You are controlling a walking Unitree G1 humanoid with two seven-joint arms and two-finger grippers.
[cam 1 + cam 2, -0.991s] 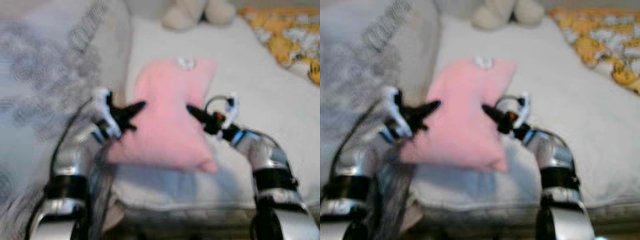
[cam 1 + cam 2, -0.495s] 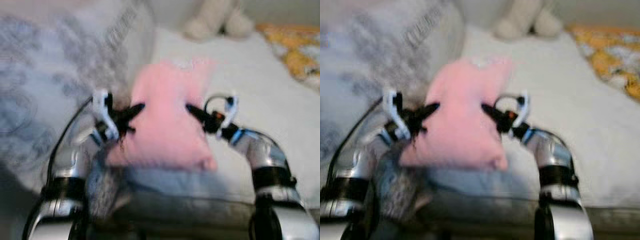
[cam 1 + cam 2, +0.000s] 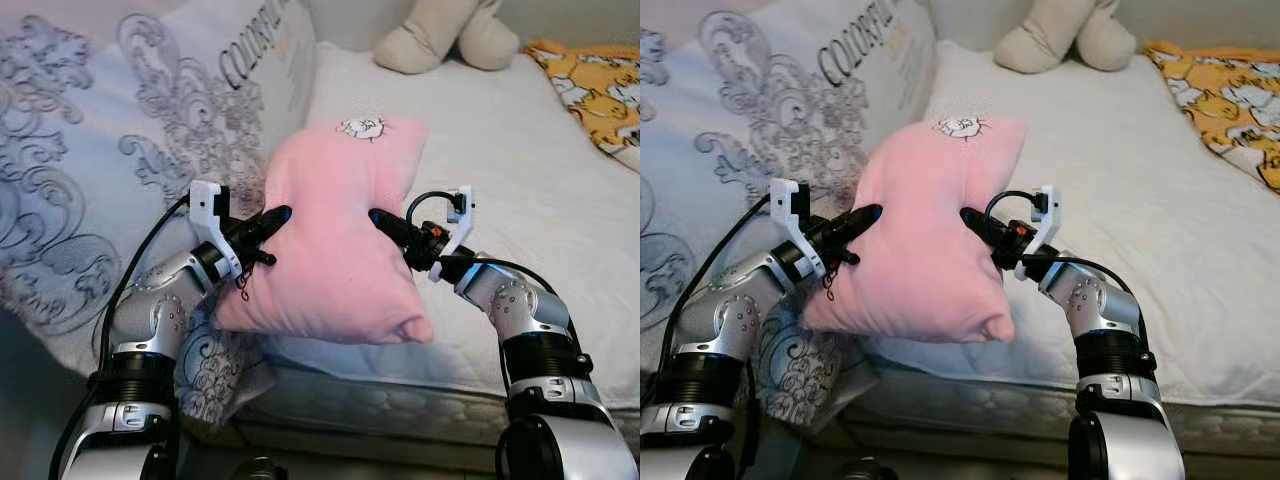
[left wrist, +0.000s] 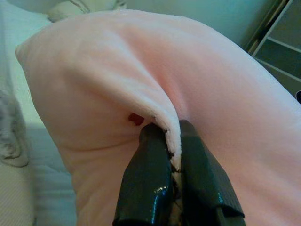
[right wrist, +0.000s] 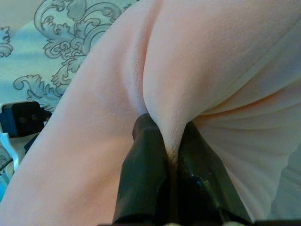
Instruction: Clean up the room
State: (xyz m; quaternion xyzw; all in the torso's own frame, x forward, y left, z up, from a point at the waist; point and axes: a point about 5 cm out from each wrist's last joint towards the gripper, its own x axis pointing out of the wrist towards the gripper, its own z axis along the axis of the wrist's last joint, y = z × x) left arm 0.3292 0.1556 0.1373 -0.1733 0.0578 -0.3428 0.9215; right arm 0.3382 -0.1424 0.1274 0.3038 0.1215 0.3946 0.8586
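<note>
You have the pink pillow [image 3: 335, 250] pinched from both sides, left hand [image 3: 272, 216] and right hand [image 3: 380, 218] each clamped on a fold, over the bed's [image 3: 520, 170] near edge.

A bed [image 3: 520, 190] with a white quilted cover stretches ahead, evenly lit. On its left, a big white pillow [image 3: 110, 150] with grey scrollwork and lettering. At the far end sits a beige plush toy [image 3: 445, 35]; a yellow patterned blanket [image 3: 595, 90] drapes the right corner.

pink pillow [image 3: 335, 250] moved a little left — nothing else
</note>
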